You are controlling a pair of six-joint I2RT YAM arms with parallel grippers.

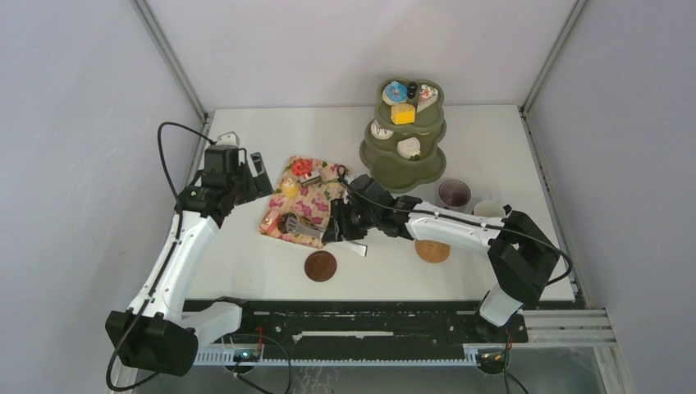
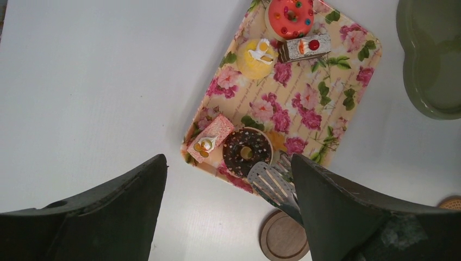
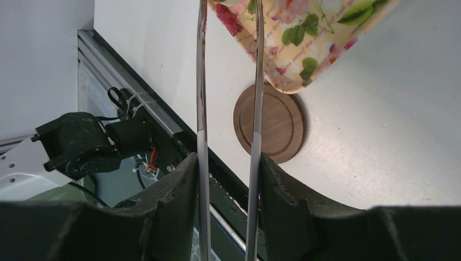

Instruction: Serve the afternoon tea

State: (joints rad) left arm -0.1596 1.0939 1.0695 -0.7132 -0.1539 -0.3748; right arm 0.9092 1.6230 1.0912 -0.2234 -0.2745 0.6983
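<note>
Now a pastry pick-up, by the look: right gripper (image 3: 228, 169), jaws clamped on the tongs (image 3: 202, 81), whose tips sit at the chocolate donut (image 2: 247, 151) on the floral tray's (image 2: 326, 109) near end. The left gripper (image 2: 228, 160) hovers above, jaws apart, empty. Next, likely, pinch the donut squarely, lift, carry far-right to the green tiered stand (image 1: 402, 152)

Tray (image 2: 304, 125) with pastries (image 2: 255, 54) mid-table, tiered stand (image 1: 403, 139) behind-right, two mugs (image 1: 454, 194) right, coasters (image 1: 320, 266) in front

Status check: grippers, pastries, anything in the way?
Left gripper open above the tray corner. Right gripper shut on tongs, tips at chocolate donut edge, donut on tray. Pink cake slice close beside it.
</note>
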